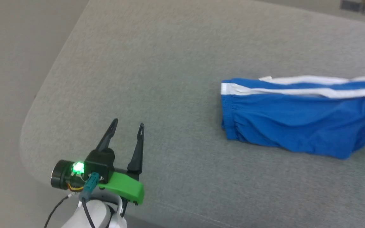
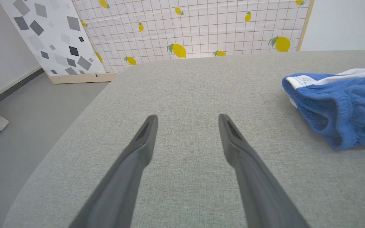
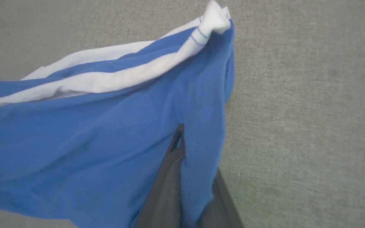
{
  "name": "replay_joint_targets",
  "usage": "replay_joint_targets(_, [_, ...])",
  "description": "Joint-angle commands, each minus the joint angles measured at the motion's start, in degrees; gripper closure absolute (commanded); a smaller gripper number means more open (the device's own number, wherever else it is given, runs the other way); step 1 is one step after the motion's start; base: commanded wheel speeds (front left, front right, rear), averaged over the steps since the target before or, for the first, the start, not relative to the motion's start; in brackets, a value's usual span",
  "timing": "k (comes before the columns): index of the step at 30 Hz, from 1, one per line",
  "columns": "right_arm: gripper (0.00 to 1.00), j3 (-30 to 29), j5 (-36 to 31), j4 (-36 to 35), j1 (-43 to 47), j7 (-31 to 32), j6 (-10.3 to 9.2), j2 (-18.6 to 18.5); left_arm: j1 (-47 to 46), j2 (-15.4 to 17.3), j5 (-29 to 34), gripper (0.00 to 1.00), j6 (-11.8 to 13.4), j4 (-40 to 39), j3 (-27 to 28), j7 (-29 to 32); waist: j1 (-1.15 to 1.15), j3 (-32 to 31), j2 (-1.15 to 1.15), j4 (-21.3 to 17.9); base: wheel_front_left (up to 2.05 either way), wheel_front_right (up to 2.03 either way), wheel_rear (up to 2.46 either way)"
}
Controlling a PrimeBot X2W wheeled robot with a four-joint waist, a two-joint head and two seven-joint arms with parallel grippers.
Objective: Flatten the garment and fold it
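The garment (image 1: 296,117), bright blue shorts with white stripes, lies folded lengthwise on the grey cushion (image 1: 169,63) at the right, its gathered waistband (image 2: 337,117) facing my left gripper. That left gripper (image 1: 128,126) hovers open over the cushion's near left corner, well apart from the cloth, with nothing between its fingers (image 2: 144,139). In the right wrist view my right gripper (image 3: 185,142) is shut on a fold of the garment (image 3: 90,126) near its hem, blue fabric pinched between the dark fingers (image 3: 169,177) and lifted off the cushion.
The cushion's rounded left edge (image 1: 40,95) drops to grey floor (image 1: 8,47). A lemon-print grid panel (image 2: 201,28) and a panel with grey shapes (image 2: 52,34) lean behind the cushion's far side.
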Motion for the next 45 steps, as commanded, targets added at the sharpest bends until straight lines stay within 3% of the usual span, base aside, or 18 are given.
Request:
replay_joint_targets(1, [1.0, -2.0, 0.1, -1.4, 2.4, 0.8, -0.08, 0.6, 0.9, 0.3, -0.2, 0.0, -0.2, 0.1, -0.2, 0.1, 0.0, -3.8, 0.0, -3.7, 0.0, 0.0, 0.0])
replay_joint_targets(11, [1.0, -14.1, -2.9, -11.4, 15.2, 4.7, -0.08, 8.9, 2.6, 1.3, -0.9, 0.0, 0.1, -1.2, -0.4, 0.8, 0.0, -6.4, 0.0, -7.5, 0.0, 0.0, 0.0])
replay_joint_targets(19, [1.0, -15.9, -3.4, -11.5, 16.8, -2.6, -0.08, 12.8, 2.5, 1.9, -1.1, 0.0, -0.2, -2.3, -0.9, 1.4, 0.0, -5.4, 0.0, -8.2, 0.0, 0.0, 0.0])
replay_joint_targets(29, [1.0, -9.2, 3.2, -14.0, 12.8, -10.3, -0.08, 11.6, 2.2, 2.1, -1.7, 0.0, 0.0, -2.0, -0.6, 1.8, 0.0, -5.9, 0.0, -7.5, 0.0, 0.0, 0.0])
replay_joint_targets(38, [1.0, 0.1, 5.7, -21.1, 10.8, -10.4, -0.08, 13.7, 1.9, 2.1, -1.9, 0.0, 0.3, -1.6, -0.8, 2.1, 0.0, -6.8, 0.0, -5.6, 0.0, 0.0, 0.0])
replay_joint_targets(45, [1.0, 7.2, 4.3, -21.0, 8.3, -10.3, -0.08, 15.5, 1.8, 2.2, -1.9, 0.0, 0.4, -1.6, -1.0, 2.1, 0.0, -6.0, 0.0, -3.4, 0.0, 0.0, 0.0])
